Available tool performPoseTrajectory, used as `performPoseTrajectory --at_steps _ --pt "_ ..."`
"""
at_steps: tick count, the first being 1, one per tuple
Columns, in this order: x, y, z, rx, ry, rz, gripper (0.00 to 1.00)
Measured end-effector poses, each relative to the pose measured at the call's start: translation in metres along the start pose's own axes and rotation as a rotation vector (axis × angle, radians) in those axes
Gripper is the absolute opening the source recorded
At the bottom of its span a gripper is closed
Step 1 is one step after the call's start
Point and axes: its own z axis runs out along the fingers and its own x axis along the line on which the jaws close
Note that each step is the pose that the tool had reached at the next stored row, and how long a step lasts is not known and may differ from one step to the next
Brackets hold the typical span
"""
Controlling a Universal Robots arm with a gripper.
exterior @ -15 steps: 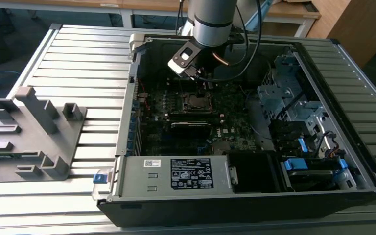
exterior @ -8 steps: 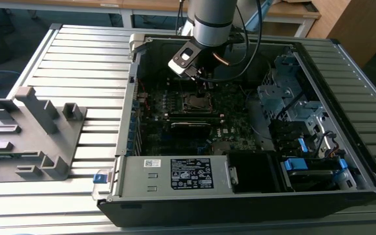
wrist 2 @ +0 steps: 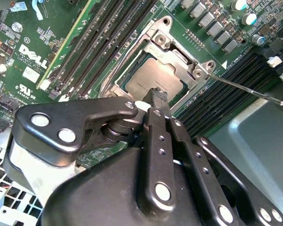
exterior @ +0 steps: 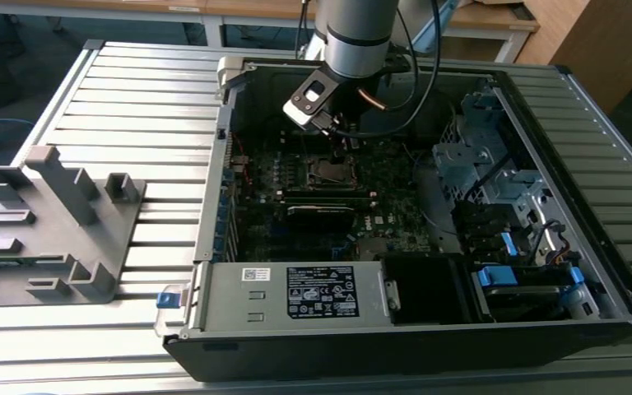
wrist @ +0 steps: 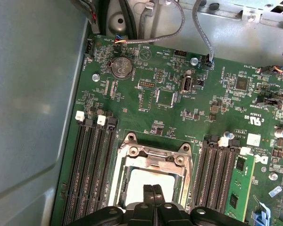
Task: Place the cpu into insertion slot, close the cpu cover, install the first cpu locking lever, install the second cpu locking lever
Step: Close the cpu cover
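The pale silver cpu (wrist 2: 148,80) lies flat in the insertion slot (exterior: 328,171) on the green motherboard. Around it, the cpu cover (wrist 2: 173,51) lies down as a silver frame, and the chip (wrist: 140,186) shows through its cut-out. My gripper (wrist 2: 156,95) is shut with nothing between its fingers, and its tip hangs just over the near edge of the chip in both wrist views (wrist: 153,189). A thin metal locking lever (wrist 2: 245,89) sticks out from the socket's corner, away from it and over the memory slots. In the exterior view the gripper (exterior: 344,141) hovers above the socket inside the open case.
Long black memory slots (wrist: 92,165) flank the socket on both sides. Grey cables (wrist: 179,28) hang by the case's wall. The power supply (exterior: 294,292) and drive bays (exterior: 503,181) crowd the case. A grey plastic fixture (exterior: 47,222) stands on the table at the exterior view's left.
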Motion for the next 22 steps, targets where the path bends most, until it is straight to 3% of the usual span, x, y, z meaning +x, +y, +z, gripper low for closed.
performPoseTrajectory --at_steps 22 --pt "0.0000 0.0000 0.0000 0.0000 0.0002 -0.026 0.11"
